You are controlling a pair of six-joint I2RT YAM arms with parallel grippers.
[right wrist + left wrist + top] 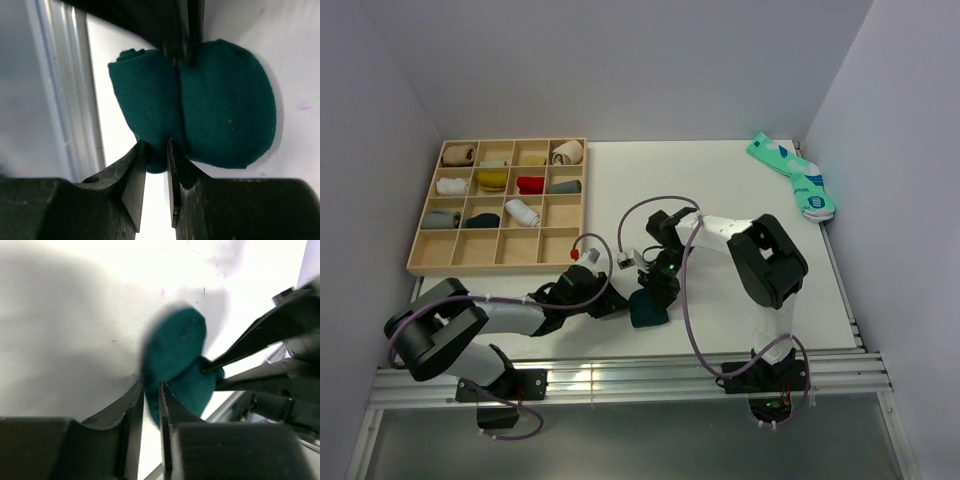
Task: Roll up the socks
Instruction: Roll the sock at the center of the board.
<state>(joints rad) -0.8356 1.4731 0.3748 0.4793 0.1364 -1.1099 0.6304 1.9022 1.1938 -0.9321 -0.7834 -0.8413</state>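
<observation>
Low in the centre of the top view, the dark green sock bundle [648, 308] is being pinched by the right gripper only. The left gripper [151, 392] is being opened slightly and the right gripper [156, 150] is being held narrow on its fabric, seemingly so that unrolling is being prevented.

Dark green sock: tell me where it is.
Top view: the dark green sock sits centre, at the near edge of the table, pinched by right tool only.
</observation>
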